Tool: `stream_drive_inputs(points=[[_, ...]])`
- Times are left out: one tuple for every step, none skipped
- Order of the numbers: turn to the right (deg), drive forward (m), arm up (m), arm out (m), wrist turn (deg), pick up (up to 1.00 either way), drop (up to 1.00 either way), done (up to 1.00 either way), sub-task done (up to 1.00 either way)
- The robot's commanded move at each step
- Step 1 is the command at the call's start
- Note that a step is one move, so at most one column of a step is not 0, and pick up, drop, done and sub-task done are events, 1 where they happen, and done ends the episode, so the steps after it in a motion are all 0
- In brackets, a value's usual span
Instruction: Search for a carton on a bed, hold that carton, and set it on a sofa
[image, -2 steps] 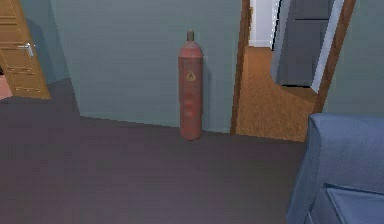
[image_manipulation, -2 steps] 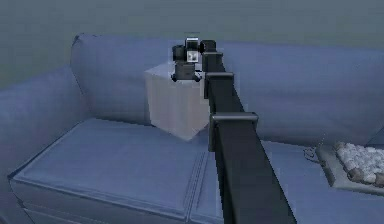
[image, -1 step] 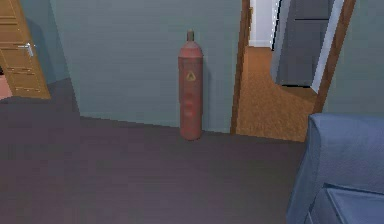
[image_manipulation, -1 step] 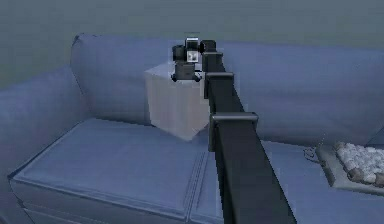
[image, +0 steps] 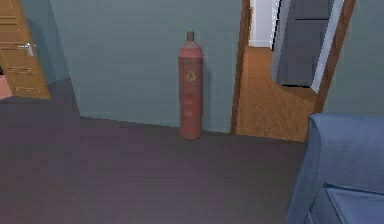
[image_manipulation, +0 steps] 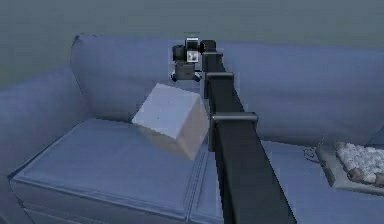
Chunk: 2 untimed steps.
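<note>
Dark square-section arm bar (image_manipulation: 235, 150) rises in our foreground, reaching out over the sofa. At its tip is the black gripper (image_manipulation: 186, 66), w/ two white marker squares (image_manipulation: 200, 46) beside it. We can't tell how its thin fingers stand, nor whether they hold anything. Just below & left, the pale grey-white cube-shaped carton (image_manipulation: 172, 120) is tilted corner-down over the seat of the blue fabric sofa (image_manipulation: 80, 160); whether it touches the cushion we can't say.

Our worry: a box canted like that, poss. landing on an edge, could tumble fwd off the soft cushion. The arm bar, close at its right side, could also clip it.

Carton: flat matte faces, crisp edges, prob. stiff card. Sofa: padded, rounded, smooth cloth. At the seat's right end lies a cream nubbly item (image_manipulation: 358, 165). Ahead of us, a red metal gas cylinder (image: 192, 85) stands upright vs. a grey-green wall (image: 130, 60).
</note>
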Motion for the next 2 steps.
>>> stream_drive_inputs(points=[[0.0, 0.0, 0.0, -0.1, 0.0, 0.0, 0.0, 0.0, 0.0], [0.0, 0.0, 0.0, 0.0, 0.0, 0.0, 0.0, 1.0, 0.0]])
